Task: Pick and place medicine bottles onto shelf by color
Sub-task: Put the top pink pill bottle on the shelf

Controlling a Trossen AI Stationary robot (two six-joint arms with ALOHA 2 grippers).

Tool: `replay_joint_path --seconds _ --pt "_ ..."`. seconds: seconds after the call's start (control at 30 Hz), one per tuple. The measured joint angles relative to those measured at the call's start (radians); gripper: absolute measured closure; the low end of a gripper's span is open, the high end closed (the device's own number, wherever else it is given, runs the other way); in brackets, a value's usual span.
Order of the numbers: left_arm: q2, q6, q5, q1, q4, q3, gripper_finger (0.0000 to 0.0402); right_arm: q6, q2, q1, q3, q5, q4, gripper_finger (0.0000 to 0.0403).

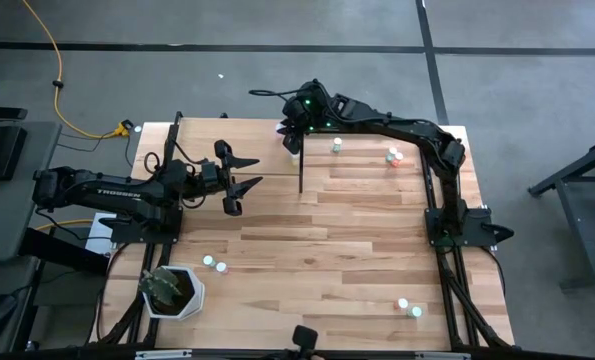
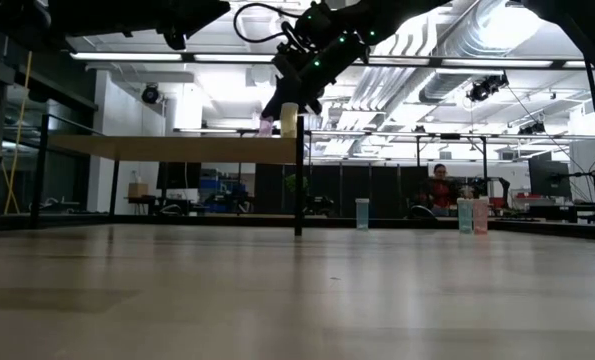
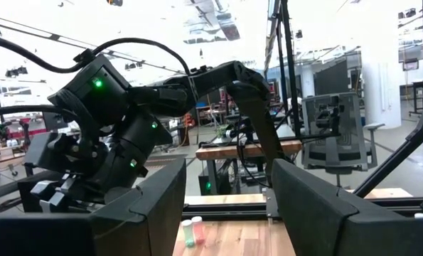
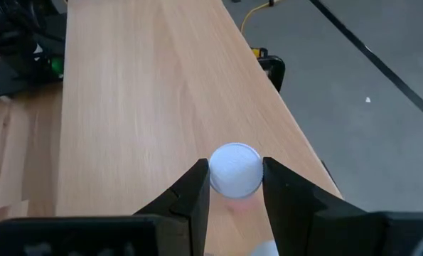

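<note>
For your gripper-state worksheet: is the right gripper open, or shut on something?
Shut on a white-capped bottle: the right gripper has a finger against each side of its cap, above the light-wood shelf.

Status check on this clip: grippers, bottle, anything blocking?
Right gripper shut on white-capped medicine bottle over light-wood shelf. Left gripper open, waiting mid-table. Nothing blocking.

Shelf (image 4: pixel 147 92) — smooth, matt light wood
</note>
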Motion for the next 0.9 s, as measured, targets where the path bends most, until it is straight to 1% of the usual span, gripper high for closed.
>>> replay_joint_path --seconds 0.13,0.63,0.73,0.9 --pt "0.000 0.000 0.000 0.000 0.000 0.000 0.0202 0.031 0.000 0.000 0.000 -0.001 -0.006 0.0300" --pt "0.000 0.000 0.000 0.000 0.000 0.000 0.0202 0.030 0.000 0.000 0.000 -0.002 -0.006 0.0299" --pt "0.000 0.000 0.000 0.000 0.000 0.000 0.0202 0.030 0.000 0.000 0.000 -0.004 -0.006 0.0292" --pt "0.000 0.000 0.000 0.000 0.000 0.000 0.0202 0.030 0.000 0.000 0.000 -0.004 -0.006 0.0269"
